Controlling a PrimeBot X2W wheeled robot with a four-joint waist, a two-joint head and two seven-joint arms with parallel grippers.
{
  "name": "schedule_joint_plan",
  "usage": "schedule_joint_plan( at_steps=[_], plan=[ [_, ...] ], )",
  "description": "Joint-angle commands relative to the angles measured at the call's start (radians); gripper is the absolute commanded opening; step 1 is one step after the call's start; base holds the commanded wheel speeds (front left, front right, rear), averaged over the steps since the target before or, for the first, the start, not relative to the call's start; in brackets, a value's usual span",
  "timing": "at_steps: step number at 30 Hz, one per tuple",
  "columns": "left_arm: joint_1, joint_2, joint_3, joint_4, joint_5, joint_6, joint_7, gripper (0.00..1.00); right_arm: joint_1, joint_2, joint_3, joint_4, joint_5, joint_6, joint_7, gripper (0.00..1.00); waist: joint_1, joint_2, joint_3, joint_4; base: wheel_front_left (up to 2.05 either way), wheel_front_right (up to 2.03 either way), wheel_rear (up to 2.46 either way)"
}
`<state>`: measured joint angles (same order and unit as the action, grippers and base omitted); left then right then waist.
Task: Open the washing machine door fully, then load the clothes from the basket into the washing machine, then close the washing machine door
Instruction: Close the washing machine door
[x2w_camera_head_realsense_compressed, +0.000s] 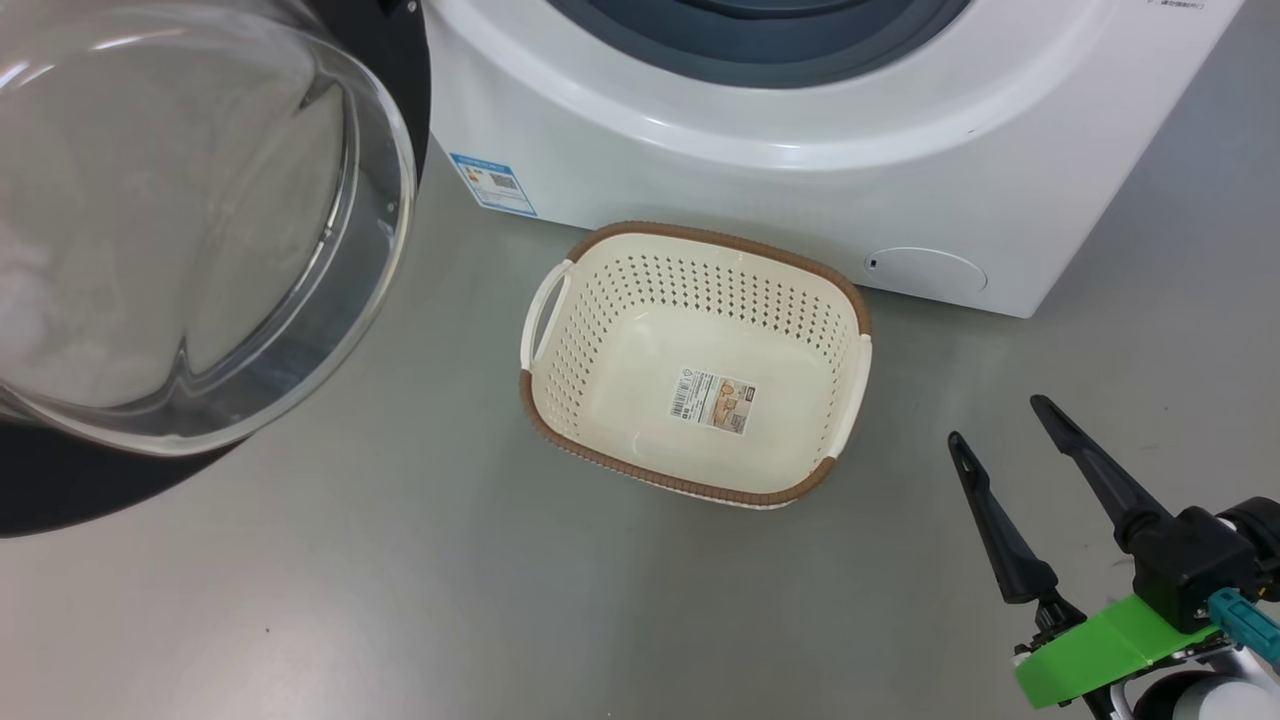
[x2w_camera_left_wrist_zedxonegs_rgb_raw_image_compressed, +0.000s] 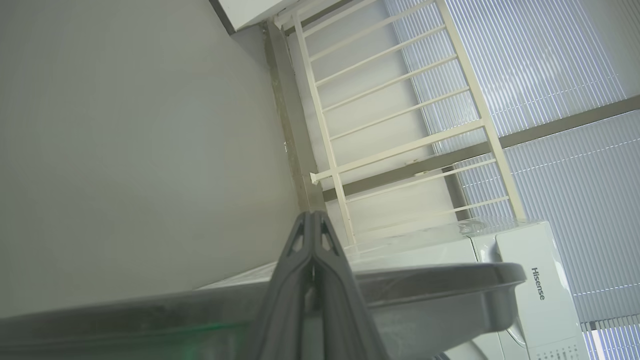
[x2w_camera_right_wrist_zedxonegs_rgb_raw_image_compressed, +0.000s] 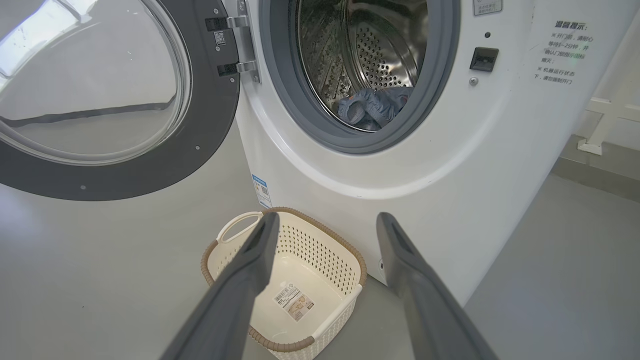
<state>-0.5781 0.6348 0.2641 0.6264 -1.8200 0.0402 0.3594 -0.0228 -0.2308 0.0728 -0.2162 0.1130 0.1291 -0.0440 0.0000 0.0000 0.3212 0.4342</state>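
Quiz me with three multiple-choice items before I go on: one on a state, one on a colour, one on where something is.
1. The washing machine door is: A shut; B swung open; C off its hinge.
2. The basket has a rim that is: A brown; B blue; C black.
3. The light blue garment lies: A in the basket; B in the drum; C draped over the door.

Answers:
1 B: the right wrist view looks past the door straight into the drum.
2 A: a brown woven-look band runs round the cream wall.
3 B: it sits low in the drum behind the grey seal, and the basket holds only its label.
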Motion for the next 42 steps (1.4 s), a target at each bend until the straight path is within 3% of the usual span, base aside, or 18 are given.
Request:
schedule_joint_plan(
  at_steps=[1, 21, 42],
  plan=[
    [0.011, 0.074, 0.021, -0.03, 0.008, -0.002, 0.018, 0.0, -0.02, -0.01, 0.019, -0.028, -0.005, 0.002, 0.001, 1.0, 0.0, 0.0, 0.001, 0.0, 0.0, 0.0, 0.0],
    [0.131, 0.011, 0.028, -0.226, -0.079, -0.051, 0.19, 0.0, -0.02, 0.002, 0.008, -0.023, -0.008, 0.002, -0.007, 1.0, 0.0, 0.0, -0.007, 0.021, 0.0, 0.0, 0.0],
    [0.34, -0.025, 0.018, -0.47, -0.11, -0.09, 0.328, 0.0, 0.005, 0.063, -0.01, 0.026, -0.008, 0.002, -0.063, 1.0, 0.0, 0.0, -0.08, -0.014, 0.0, 0.0, 0.0]
  ],
)
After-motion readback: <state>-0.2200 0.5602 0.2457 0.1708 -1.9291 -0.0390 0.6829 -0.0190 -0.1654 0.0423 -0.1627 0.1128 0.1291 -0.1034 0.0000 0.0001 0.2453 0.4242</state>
